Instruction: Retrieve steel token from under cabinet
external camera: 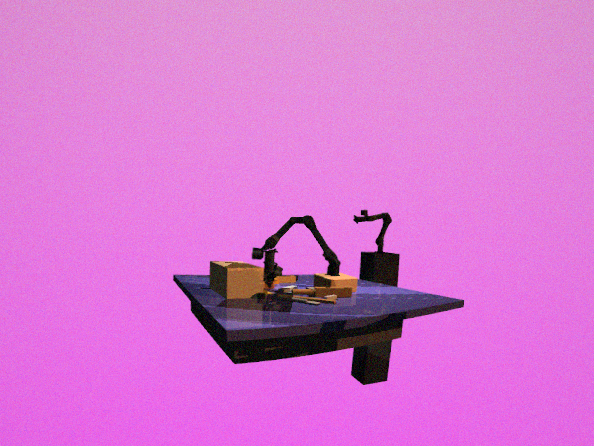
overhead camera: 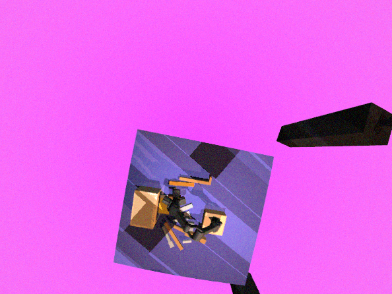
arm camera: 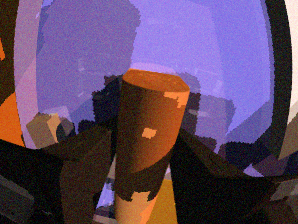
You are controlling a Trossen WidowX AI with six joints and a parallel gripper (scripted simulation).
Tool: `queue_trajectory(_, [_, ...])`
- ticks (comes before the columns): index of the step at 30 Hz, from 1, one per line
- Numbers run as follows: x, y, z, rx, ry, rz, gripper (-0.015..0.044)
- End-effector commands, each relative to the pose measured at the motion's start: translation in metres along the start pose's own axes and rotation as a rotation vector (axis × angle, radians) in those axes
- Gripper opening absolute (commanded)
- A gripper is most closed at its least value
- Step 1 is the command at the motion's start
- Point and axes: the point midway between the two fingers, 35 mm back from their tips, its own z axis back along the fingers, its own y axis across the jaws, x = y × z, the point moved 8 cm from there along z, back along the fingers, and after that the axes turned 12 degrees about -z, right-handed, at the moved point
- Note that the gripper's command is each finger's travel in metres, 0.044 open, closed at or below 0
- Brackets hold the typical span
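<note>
Hand (overhead camera: 175,198) (external camera: 272,281) (arm camera: 145,127) — mine, closed on an orange rod (arm camera: 155,110), near the table's middle; stiff, probably light, best gripped mid-shaft. Token — steel, not visible, presumably under the cabinet (overhead camera: 144,209) (external camera: 237,280); thin, slippery, better dragged than pinched.

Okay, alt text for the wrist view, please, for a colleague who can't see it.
The gripper is shut on an orange rod, its rounded, flat-ended tip pointing up the picture. Beyond it lies the blue tabletop, crossed by dark shadows, with a small tan block to the picture's left.
</note>
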Motion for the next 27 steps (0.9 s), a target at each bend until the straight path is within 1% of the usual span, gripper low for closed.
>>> queue_trajectory(1, [0.006,0.002,-0.001,-0.002,-0.003,0.002,0.0000])
queue_trajectory(27, [0.033,0.009,-0.001,-0.002,-0.005,0.001,0.0000])
